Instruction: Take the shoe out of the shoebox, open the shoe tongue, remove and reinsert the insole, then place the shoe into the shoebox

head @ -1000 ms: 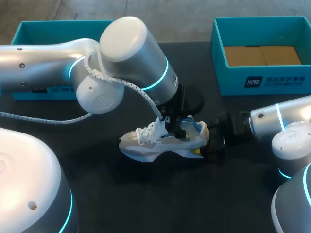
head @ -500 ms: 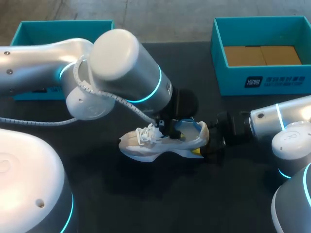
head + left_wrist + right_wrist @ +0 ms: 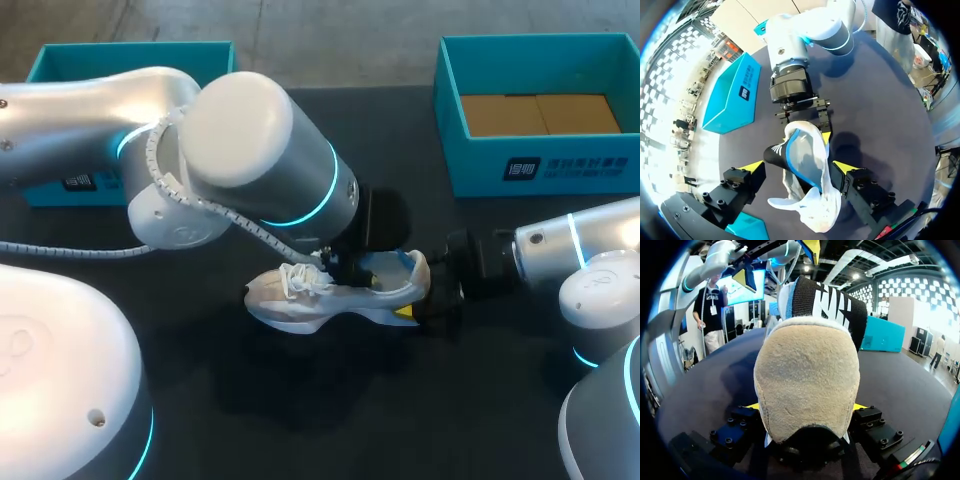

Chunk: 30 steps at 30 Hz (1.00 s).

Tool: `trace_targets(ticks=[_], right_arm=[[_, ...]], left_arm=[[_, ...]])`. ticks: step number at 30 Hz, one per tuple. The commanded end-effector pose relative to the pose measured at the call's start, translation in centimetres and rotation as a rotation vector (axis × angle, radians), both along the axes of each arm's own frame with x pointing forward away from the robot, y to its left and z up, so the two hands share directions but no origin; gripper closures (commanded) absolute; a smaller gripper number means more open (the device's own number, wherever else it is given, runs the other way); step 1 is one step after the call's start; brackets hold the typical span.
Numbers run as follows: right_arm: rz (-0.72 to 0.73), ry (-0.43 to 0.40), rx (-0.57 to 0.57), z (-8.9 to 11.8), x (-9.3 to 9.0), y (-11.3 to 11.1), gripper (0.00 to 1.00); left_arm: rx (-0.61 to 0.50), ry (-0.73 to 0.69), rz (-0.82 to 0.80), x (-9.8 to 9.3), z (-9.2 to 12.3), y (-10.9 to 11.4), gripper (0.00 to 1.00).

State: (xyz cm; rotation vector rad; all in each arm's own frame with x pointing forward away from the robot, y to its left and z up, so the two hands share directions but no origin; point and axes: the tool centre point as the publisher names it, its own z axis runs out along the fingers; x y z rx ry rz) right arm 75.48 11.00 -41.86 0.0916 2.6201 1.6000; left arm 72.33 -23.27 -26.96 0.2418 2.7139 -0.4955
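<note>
Right claw point(image 3: 807, 409): clamped on the heel of the shoe point(image 3: 335, 295), one finger on each side.
Left claw point(image 3: 797, 167): spread wide above the shoe's mouth, gripping nothing.
Shoe position: mid-worktop point(image 3: 300, 400), toe pointing left, heel right.
Shoebox point(image 3: 540, 170): teal, far right, well apart from the shoe.
Second teal box point(image 3: 60, 60): far left, partly behind the left arm.
</note>
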Motion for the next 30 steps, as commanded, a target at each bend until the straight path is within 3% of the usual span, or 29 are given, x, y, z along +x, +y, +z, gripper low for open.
trace_targets(ticks=[1, 7, 9, 17, 21, 22, 30], right_arm=[[-0.001, 0.0, -0.003, -0.1, 0.0, 0.2, 1.0], [-0.001, 0.0, -0.003, -0.1, 0.0, 0.2, 1.0], [-0.001, 0.0, -0.003, -0.1, 0.0, 0.2, 1.0], [-0.001, 0.0, -0.003, -0.1, 0.0, 0.2, 1.0], [-0.001, 0.0, -0.003, -0.1, 0.0, 0.2, 1.0], [-0.001, 0.0, -0.003, -0.1, 0.0, 0.2, 1.0], [-0.001, 0.0, -0.003, -0.1, 0.0, 0.2, 1.0]], left_arm=[[0.004, 0.015, -0.013, 0.5, -0.4, -0.3, 0.22], [0.022, 0.045, -0.01, 1.2, -1.4, -0.8, 0.39], [0.025, 0.05, -0.011, 1.3, -1.5, -0.9, 0.51], [0.028, 0.063, -0.011, 1.1, -1.6, -0.9, 0.71], [0.032, 0.069, -0.011, 0.9, -1.7, -0.9, 0.9], [0.032, 0.07, -0.011, 0.8, -1.8, -0.9, 1.0], [0.048, 0.058, -0.018, -0.1, -1.0, -0.4, 1.0]])
